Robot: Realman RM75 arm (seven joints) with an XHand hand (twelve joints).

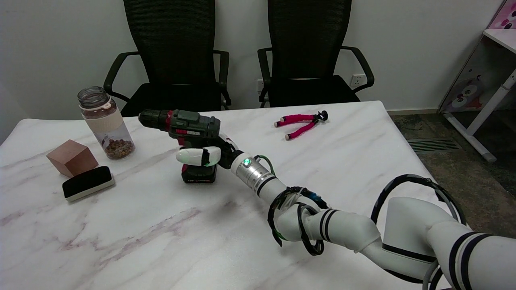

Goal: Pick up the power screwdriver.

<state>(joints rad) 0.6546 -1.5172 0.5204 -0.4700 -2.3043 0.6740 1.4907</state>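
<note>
The power screwdriver [181, 123] is dark green and black with red trim, standing upright on its battery base on the white marble table [169, 237], its chuck pointing left. My right hand [207, 155] reaches in from the lower right and is open around the screwdriver's handle, not yet closed on it, a white finger lying across the front of the grip just above the battery. The handle itself is mostly hidden by the hand. Whether the battery base touches the table or hovers just above it I cannot tell.
A clear jar [105, 123] with brown bits inside stands at the left, with a brown cube [71, 157] and a black-and-white eraser [88, 183] near it. A pink-legged mini tripod [300, 123] lies at the back right. Two black chairs [177, 60] stand behind the table.
</note>
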